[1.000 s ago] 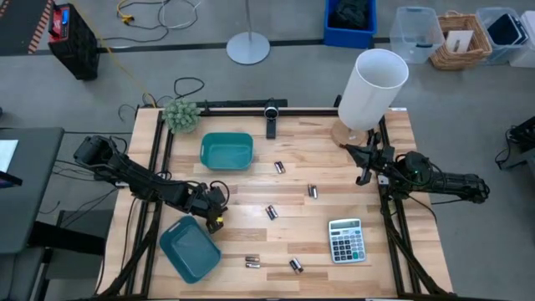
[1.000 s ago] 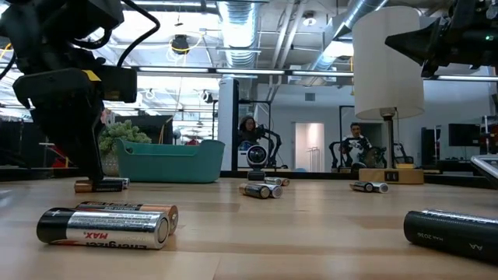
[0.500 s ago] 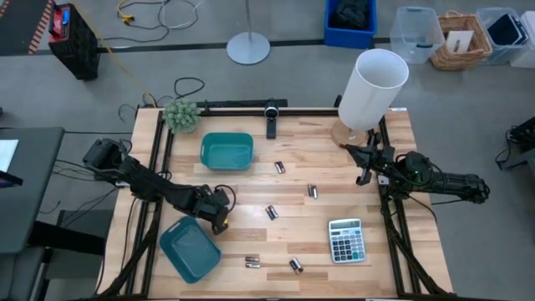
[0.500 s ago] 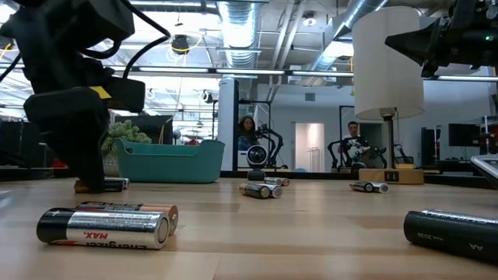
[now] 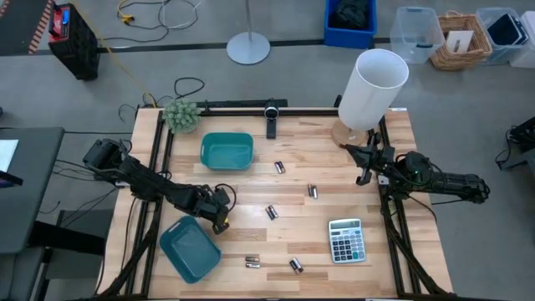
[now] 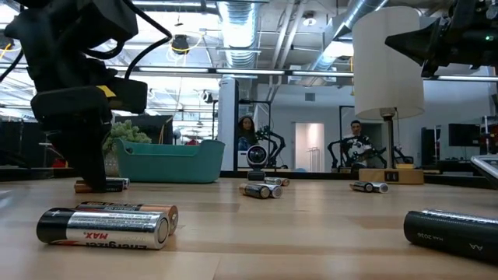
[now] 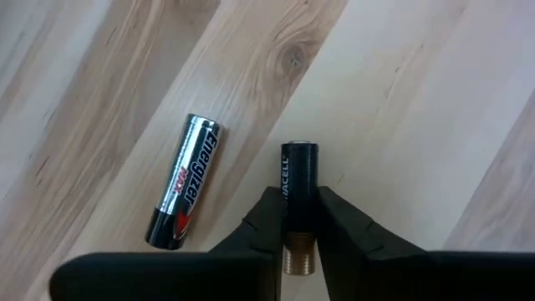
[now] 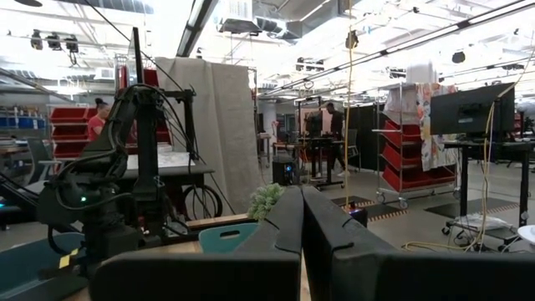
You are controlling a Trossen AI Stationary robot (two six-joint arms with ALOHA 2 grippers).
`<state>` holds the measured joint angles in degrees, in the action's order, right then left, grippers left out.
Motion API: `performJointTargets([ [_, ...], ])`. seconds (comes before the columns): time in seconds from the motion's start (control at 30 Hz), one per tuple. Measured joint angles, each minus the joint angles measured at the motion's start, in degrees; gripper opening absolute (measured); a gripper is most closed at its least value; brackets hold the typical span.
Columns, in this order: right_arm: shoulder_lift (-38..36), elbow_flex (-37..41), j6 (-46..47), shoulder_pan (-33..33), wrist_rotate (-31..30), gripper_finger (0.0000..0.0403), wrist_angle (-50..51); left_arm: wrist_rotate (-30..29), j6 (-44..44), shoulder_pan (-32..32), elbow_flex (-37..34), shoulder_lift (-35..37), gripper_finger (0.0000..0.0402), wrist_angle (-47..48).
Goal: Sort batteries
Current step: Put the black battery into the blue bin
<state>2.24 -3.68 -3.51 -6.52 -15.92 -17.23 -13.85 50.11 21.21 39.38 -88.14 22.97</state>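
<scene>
Low on the bench [image 5: 351,205], toward its left front part: the left gripper [image 5: 219,219], just beside a corner of the nearer teal tray [image 5: 191,247]. In the left wrist view, fingers [image 7: 266,224] drawn in to a narrow gap and pressed on both sides of a black battery [image 7: 299,177]. Copper end of it between the fingers, black end reaching out past the tips. Lying flat on the wood, not lifted. Just beside it, not touching, a silver battery [image 7: 184,194], a little slanted against the black one.

Across the middle and front of the bench, other batteries [image 5: 271,212] lying loose and well apart: one group near the farther teal tray [image 5: 226,150], one more to the right, two groups close to the front edge. Near the right front, the grey calculator [image 5: 346,241], apart from all of them.

At the right edge, beside the foot of the tall white cylinder [image 5: 372,88]: the right gripper [image 5: 364,167], held up above the bench. Its fingers [image 8: 280,230] closed fully together, with nothing between.

At the far left corner, a small green plant [image 5: 181,115].
</scene>
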Motion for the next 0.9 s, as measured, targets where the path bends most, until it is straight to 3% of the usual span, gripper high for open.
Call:
performJointTargets([
  [0.5, 0.0, 0.0, 0.0, 0.0, 0.0, 0.0017, 0.0, 0.8, -8.1, 0.0, 4.4, 0.2, 0.0041, 0.1],
  [0.73, 0.0, 0.0, 0.0, 0.0, 0.0, 0.0017, 0.0, -5.3, -13.8, 1.5, 7.6, 5.3, 0.0041, -0.1],
  [0.9, 0.0, 0.0, 0.0, 0.0, 0.0, 0.0017, -0.1, -5.5, -17.8, 4.7, 7.8, 11.0, 0.0041, -1.1],
])
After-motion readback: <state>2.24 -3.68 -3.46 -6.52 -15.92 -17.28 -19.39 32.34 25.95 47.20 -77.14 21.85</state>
